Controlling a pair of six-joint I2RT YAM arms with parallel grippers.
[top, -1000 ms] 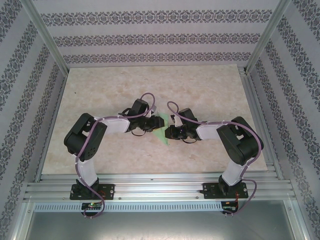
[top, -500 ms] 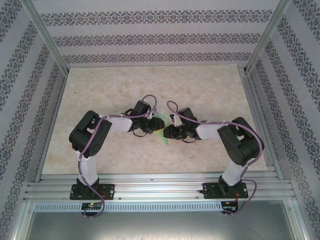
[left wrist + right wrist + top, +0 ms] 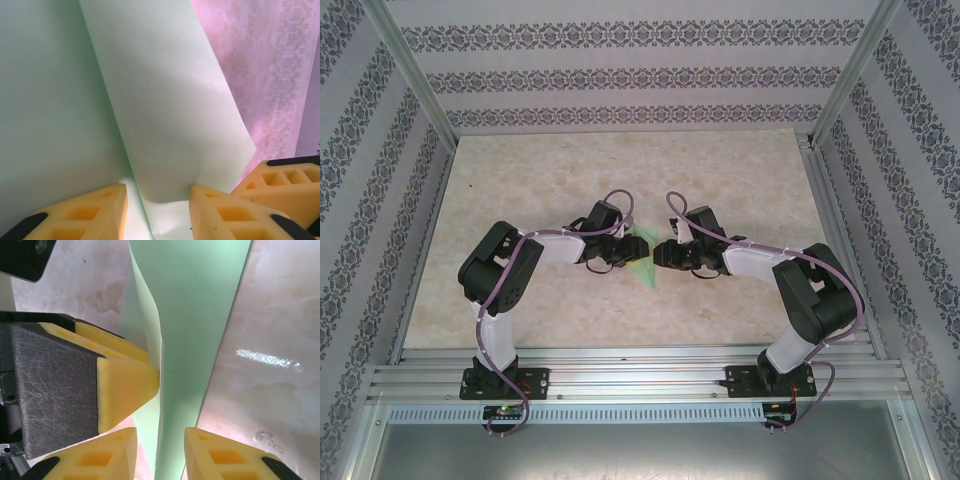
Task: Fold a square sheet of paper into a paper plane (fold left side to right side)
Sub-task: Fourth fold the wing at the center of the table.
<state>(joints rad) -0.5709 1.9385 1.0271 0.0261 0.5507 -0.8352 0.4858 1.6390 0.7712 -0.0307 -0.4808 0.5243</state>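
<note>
The light green square sheet of paper [image 3: 645,266] lies creased at the table's middle, narrowing to a paper-plane-like point at its near end. My left gripper [image 3: 629,250] is at its left and my right gripper [image 3: 661,254] at its right. In the left wrist view a raised flap of the paper [image 3: 165,100] runs between the parted fingers of the left gripper [image 3: 159,190]. In the right wrist view an upright fold of the paper [image 3: 195,315] stands in the gap of the open right gripper [image 3: 160,432]. A left fingertip [image 3: 130,385] touches that fold.
The marbled tabletop [image 3: 520,180] stretches wide on all sides of the paper. Aluminium rails [image 3: 640,375] run along the near edge by the arm bases, and patterned walls [image 3: 640,75] close the back and sides.
The right gripper has opened and let go of the paper, and its arm has shifted farther back. The left arm's elbow swung right early on, then held still.
</note>
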